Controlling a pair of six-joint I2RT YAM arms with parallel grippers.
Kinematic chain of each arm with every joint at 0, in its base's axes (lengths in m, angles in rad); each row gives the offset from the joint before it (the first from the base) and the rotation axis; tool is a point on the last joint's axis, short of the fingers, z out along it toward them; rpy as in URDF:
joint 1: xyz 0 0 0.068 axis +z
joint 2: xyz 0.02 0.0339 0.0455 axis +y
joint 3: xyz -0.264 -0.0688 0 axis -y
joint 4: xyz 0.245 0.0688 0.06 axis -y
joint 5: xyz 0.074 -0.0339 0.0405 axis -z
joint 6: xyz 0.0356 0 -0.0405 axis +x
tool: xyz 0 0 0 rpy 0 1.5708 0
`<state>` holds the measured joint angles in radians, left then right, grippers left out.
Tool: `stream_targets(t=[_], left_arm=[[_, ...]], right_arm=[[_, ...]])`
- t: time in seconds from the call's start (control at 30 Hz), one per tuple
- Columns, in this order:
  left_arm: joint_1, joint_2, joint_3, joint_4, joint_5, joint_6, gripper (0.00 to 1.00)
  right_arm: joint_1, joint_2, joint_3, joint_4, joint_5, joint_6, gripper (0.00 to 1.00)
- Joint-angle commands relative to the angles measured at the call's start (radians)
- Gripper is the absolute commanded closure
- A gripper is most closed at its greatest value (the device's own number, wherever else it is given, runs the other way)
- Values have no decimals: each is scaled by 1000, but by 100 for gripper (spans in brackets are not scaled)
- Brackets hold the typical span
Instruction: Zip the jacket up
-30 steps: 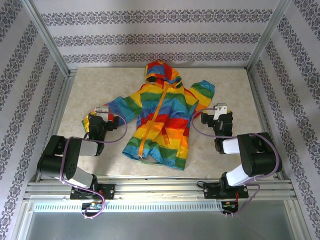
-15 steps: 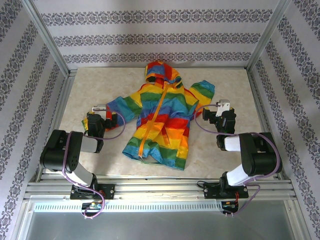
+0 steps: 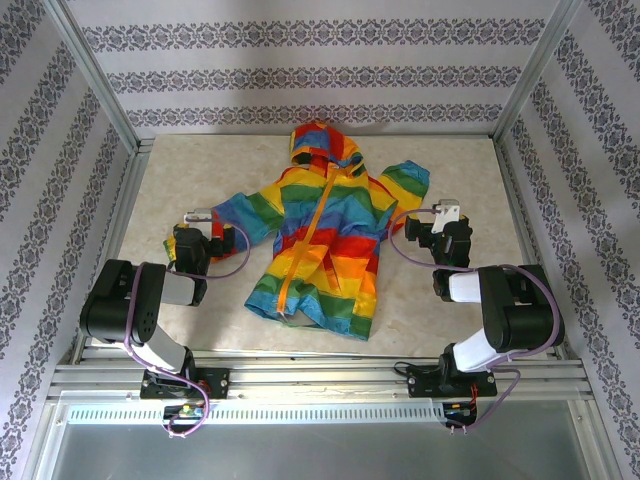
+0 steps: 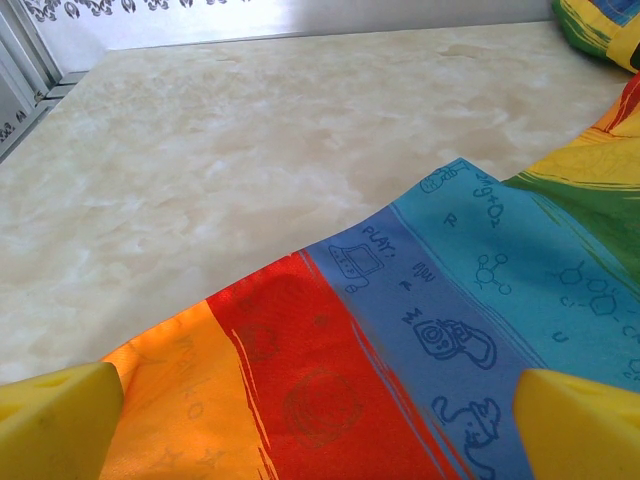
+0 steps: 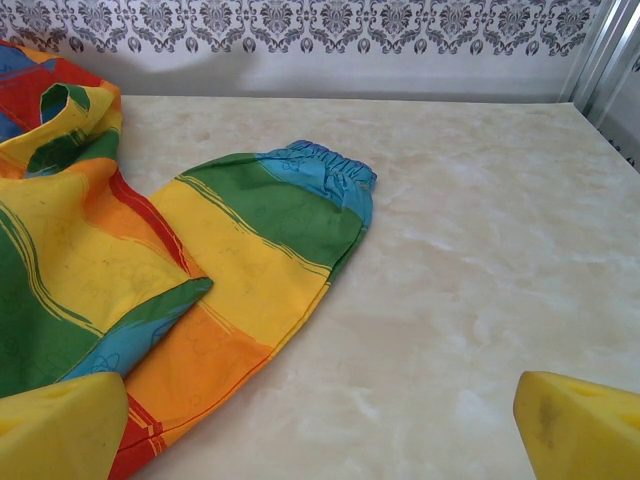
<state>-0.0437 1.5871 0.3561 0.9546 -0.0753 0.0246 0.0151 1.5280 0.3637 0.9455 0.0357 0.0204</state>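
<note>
The left gripper is hovering, spread wide, over the left sleeve of the jacket, which is lying flat mid-surface, front up and hood far. Its thin, limp fabric is probably going to slide and bunch, so the near hem beside the orange zipper seems the best hold. The right gripper is hovering equally spread beside the right sleeve, over a pale marbled surface enclosed by patterned walls.
</note>
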Motion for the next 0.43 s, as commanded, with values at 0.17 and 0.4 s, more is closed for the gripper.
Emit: stream_targets(t=[0.17,0.4], left_arm=[[10,4,15,22,0,-14,0],[10,4,15,22,0,-14,0]], right_arm=[[-1,6,15,0,-19,5,2],[2,1,11,3,-12,4,2]])
